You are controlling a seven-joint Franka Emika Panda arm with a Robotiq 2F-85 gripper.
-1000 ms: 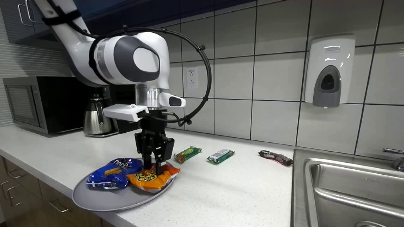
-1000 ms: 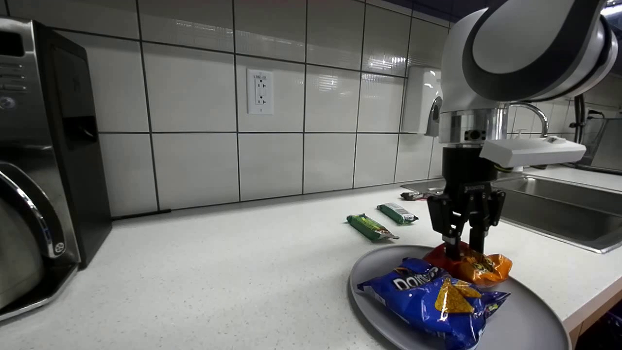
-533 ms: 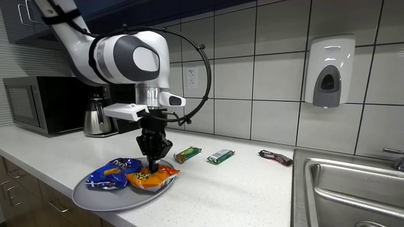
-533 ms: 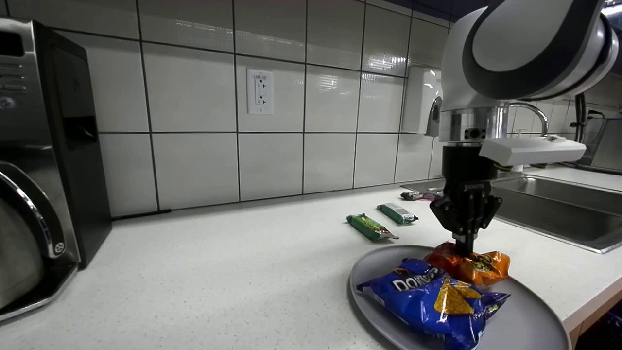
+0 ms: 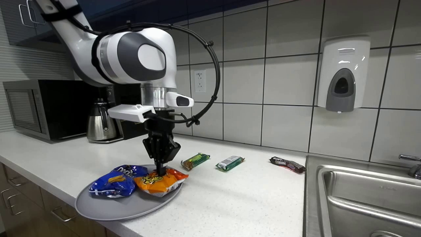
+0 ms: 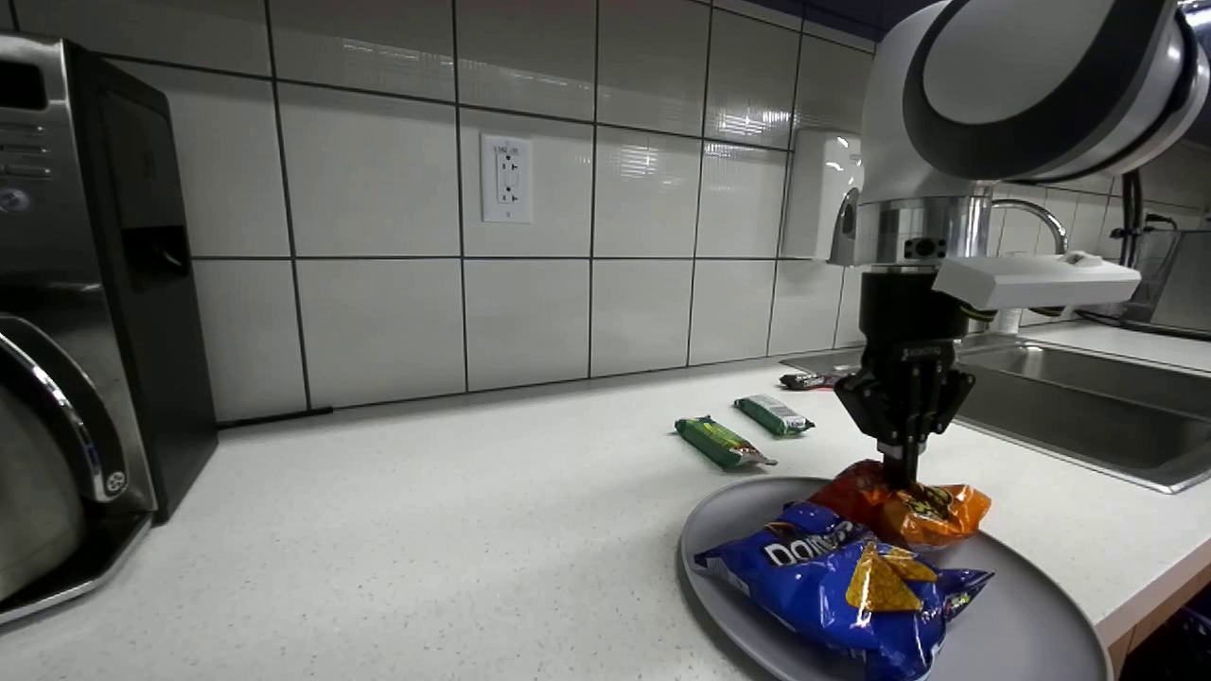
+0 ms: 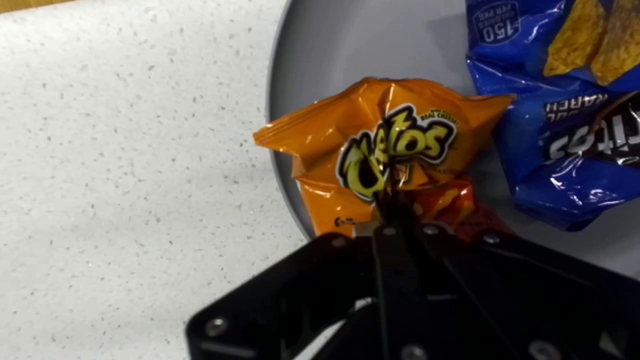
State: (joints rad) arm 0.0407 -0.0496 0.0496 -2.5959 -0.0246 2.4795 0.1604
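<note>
My gripper (image 5: 161, 169) points straight down, its fingers closed together on the pinched top of an orange Cheetos bag (image 5: 164, 186). Folds gather around the fingertips (image 7: 395, 207) in the wrist view, where the bag's lower part is partly hidden behind the gripper. The bag sits over the edge of a grey plate (image 5: 115, 213); whether its underside touches the plate I cannot tell. Beside it on the plate lies a blue Doritos bag (image 6: 833, 591), close against the orange one and not held.
Two green-wrapped bars (image 5: 199, 160) and a dark brown bar (image 5: 287, 164) lie on the counter near the tiled wall. A metal sink (image 5: 314, 197) is set into the counter. A steel carafe (image 5: 101, 126) and a microwave (image 5: 21, 107) stand at the back.
The fingers have come together from apart, gathering the orange bag between them. Gripper and bag have since risen slightly. The blue bag and plate stay in place.
</note>
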